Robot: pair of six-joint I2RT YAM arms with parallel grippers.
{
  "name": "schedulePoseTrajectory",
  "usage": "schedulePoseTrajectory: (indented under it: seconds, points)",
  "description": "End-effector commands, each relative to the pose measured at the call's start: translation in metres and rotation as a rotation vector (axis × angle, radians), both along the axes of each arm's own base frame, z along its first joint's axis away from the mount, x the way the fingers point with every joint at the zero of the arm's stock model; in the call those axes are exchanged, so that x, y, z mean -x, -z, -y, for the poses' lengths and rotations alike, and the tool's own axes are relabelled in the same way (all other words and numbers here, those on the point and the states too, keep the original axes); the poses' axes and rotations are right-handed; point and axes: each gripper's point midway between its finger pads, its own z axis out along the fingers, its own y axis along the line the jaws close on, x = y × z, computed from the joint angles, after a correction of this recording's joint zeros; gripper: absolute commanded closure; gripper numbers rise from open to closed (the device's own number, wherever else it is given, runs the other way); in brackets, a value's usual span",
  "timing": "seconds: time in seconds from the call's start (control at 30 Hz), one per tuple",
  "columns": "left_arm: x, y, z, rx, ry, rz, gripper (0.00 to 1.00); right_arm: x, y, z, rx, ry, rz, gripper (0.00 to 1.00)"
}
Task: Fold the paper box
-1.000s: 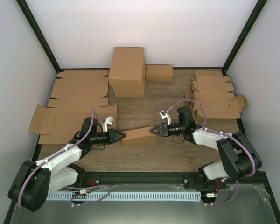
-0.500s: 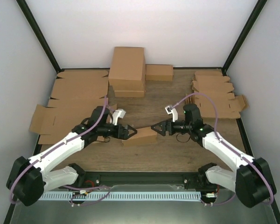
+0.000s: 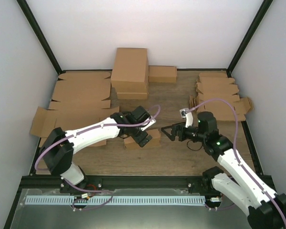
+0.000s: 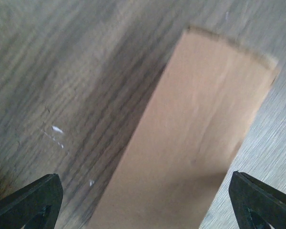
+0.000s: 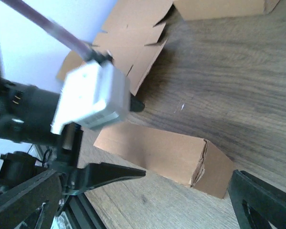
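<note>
The paper box (image 3: 152, 138) lies folded into a long closed shape on the wooden table, with nothing holding it. My left gripper (image 3: 141, 137) hangs over its left half, pointing down and open. In the left wrist view the paper box (image 4: 195, 138) fills the space between the gripper's (image 4: 145, 210) spread fingertips (image 4: 33, 200). My right gripper (image 3: 166, 133) is open just off the box's right end, apart from it. The right wrist view shows the paper box (image 5: 167, 152) with its tucked end flap, my left gripper's finger (image 5: 109, 174) beside it, and the right gripper (image 5: 143, 205) wide open.
A large brown carton (image 3: 129, 67) and a smaller box (image 3: 162, 74) stand at the back. Big flat cardboard sheets (image 3: 81, 93) cover the left side. A pile of flat blanks (image 3: 219, 93) lies at the right. A black rail (image 3: 133, 181) runs along the near edge.
Both grippers have opened and let go of the box's ends. The left arm has swung right, over the box. The right gripper has drawn back a little to the right.
</note>
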Motion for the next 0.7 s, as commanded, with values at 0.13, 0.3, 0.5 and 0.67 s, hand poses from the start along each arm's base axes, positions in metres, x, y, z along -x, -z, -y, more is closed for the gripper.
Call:
schedulePoseTrajectory:
  seconds: [0.13,0.3,0.5,0.67]
  points:
    - [0.016,0.026,-0.015,-0.143,0.158,-0.04,0.16,0.001,-0.03,0.031,0.011,0.183,0.094,0.0]
    - [0.013,0.021,-0.015,-0.143,0.163,0.004,0.38,0.0,-0.025,0.029,0.016,0.178,0.07,0.0]
    - [0.013,0.006,-0.014,-0.163,0.167,0.1,0.49,-0.014,-0.004,0.031,0.062,0.239,-0.062,0.0]
    - [0.015,-0.012,-0.015,-0.227,0.167,0.286,0.48,-0.023,-0.001,0.04,0.068,0.374,-0.235,0.0]
